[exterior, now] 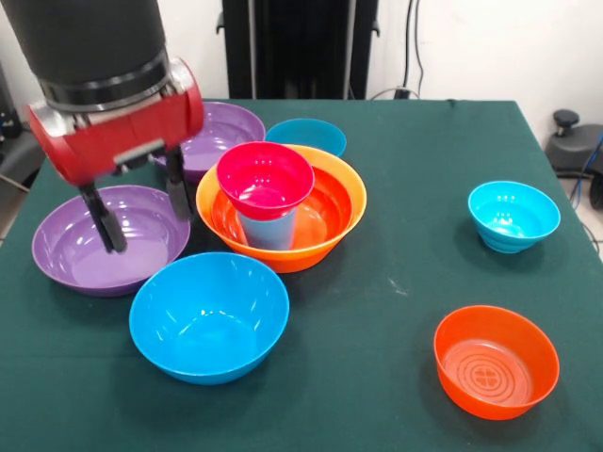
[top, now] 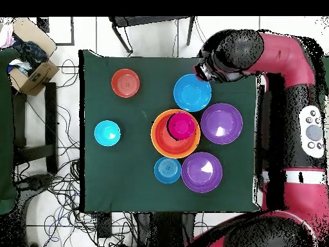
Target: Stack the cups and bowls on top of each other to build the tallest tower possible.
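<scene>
Gripper (exterior: 141, 212) hangs with fingers apart and empty high over the near blue bowl's edge, beside the tower (exterior: 281, 202), where a magenta bowl (exterior: 266, 179) sits on the light blue cup (exterior: 268, 229) inside the orange bowl (exterior: 325, 221). Pinching that blue bowl's rim squarely, one finger inside and one outside, looks the surest grasp.

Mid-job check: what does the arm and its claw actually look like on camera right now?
The arm has a glossy red shell with black joint sections; in the overhead view a grey oval button panel sits on it. Near the wrist, a thick black cylinder ends in a silver ring above a red housing. The claw has two slim black straight fingers. No loose cables show on it.
</scene>
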